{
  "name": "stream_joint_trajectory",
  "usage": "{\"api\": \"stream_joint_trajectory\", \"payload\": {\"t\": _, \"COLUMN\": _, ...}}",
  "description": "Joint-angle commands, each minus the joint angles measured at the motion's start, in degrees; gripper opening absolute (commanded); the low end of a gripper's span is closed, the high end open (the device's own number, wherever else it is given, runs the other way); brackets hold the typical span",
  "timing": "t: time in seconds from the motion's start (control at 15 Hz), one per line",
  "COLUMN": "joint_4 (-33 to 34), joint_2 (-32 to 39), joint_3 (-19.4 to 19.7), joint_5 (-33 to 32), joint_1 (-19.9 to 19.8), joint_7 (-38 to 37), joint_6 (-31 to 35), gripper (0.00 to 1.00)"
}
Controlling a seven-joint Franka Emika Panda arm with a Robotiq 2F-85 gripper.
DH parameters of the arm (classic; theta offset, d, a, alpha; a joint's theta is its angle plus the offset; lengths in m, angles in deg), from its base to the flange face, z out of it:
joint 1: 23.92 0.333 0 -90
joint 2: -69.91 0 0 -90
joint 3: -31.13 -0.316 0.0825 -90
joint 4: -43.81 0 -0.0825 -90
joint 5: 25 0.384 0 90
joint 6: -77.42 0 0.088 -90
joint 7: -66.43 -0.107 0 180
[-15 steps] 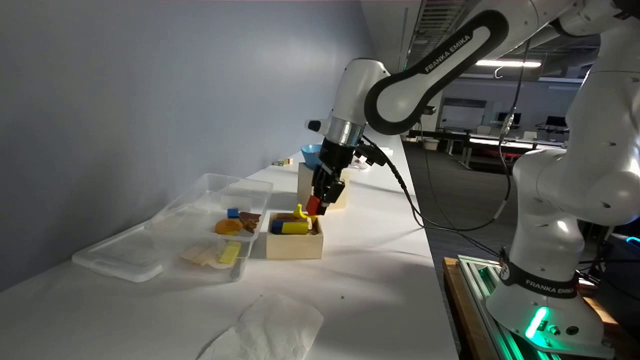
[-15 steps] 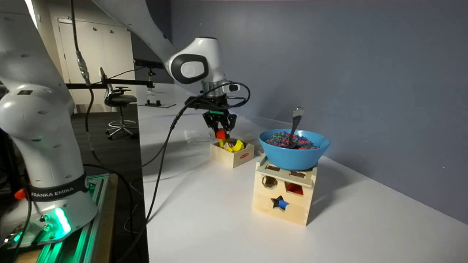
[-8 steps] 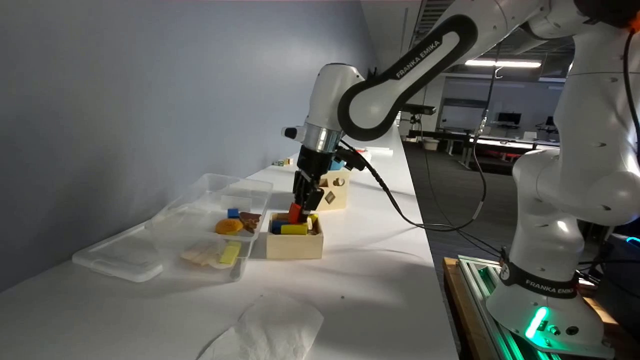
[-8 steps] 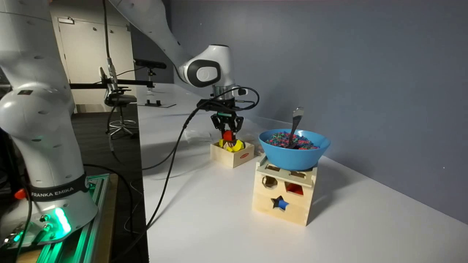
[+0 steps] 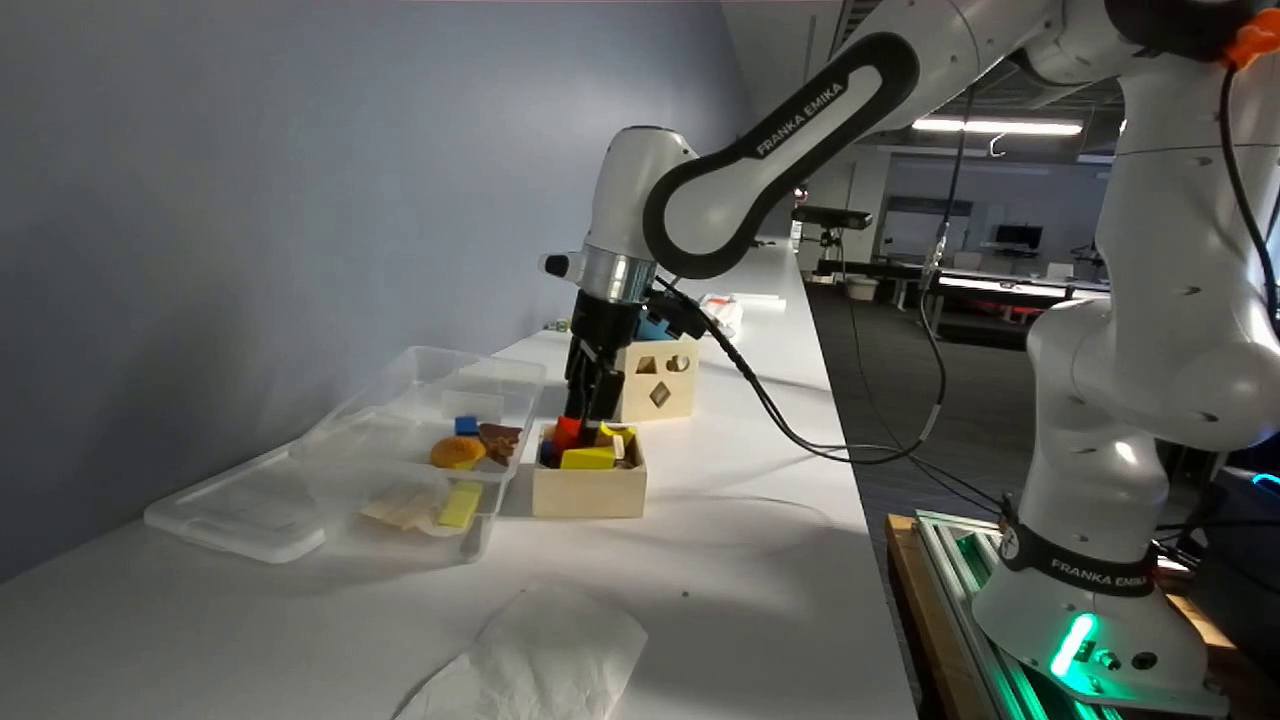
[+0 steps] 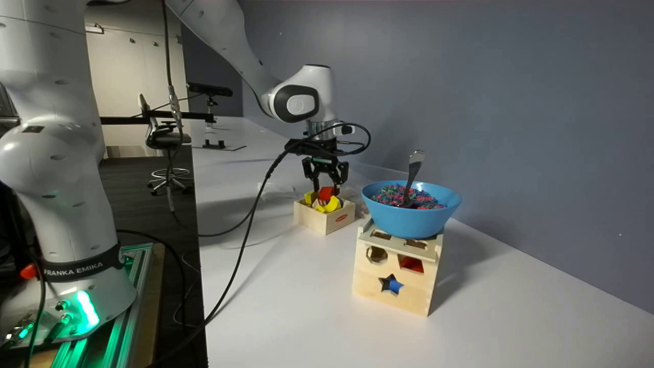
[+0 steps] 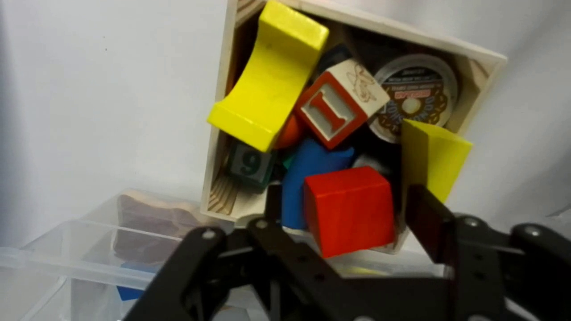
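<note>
Black two-fingered tool (image 7: 345, 205) spread apart, and there's the glossy red block (image 7: 352, 214) between its jaws!
Lower centre of the wrist view, gaps show on both sides of that red block, which sits high in the open pale wooden box (image 5: 588, 495), mid-frame in an exterior view. Just behind it comes the curved blue block (image 7: 310, 162), with the yellow arch-shaped block (image 7: 267, 80) towards the upper left and the red-and-cream letter cube (image 7: 334, 107) right beside that.
</note>
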Motion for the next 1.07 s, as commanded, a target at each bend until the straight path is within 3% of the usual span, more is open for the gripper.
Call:
{"api": "stream_joint_trajectory", "payload": {"t": 0.0, "joint_4": -1.9, "joint_2": -3.3, "joint_3": -1.4, "joint_5": 2.7, "joint_1": -1.6, "joint_7": 4.5, "joint_6": 1.4, "gripper": 1.0}}
{"api": "stream_joint_trajectory", "payload": {"t": 0.27, "joint_4": -5.0, "joint_2": -6.7, "joint_3": -1.4, "joint_5": 5.9, "joint_1": -1.0, "joint_7": 11.8, "joint_6": 14.6, "gripper": 1.0}}
{"api": "stream_joint_trajectory", "payload": {"t": 0.53, "joint_4": 3.4, "joint_2": 0.2, "joint_3": -1.0, "joint_5": 5.2, "joint_1": -0.3, "joint_7": 7.5, "joint_6": 18.3, "gripper": 1.0}}
{"api": "stream_joint_trajectory", "payload": {"t": 0.87, "joint_4": 20.0, "joint_2": 14.0, "joint_3": 0.0, "joint_5": -6.5, "joint_1": -1.3, "joint_7": -12.3, "joint_6": 12.9, "gripper": 1.0}}
{"api": "stream_joint_trajectory", "payload": {"t": 1.0, "joint_4": 26.5, "joint_2": 18.7, "joint_3": 1.5, "joint_5": -12.1, "joint_1": 0.3, "joint_7": -18.4, "joint_6": 3.6, "gripper": 1.0}}
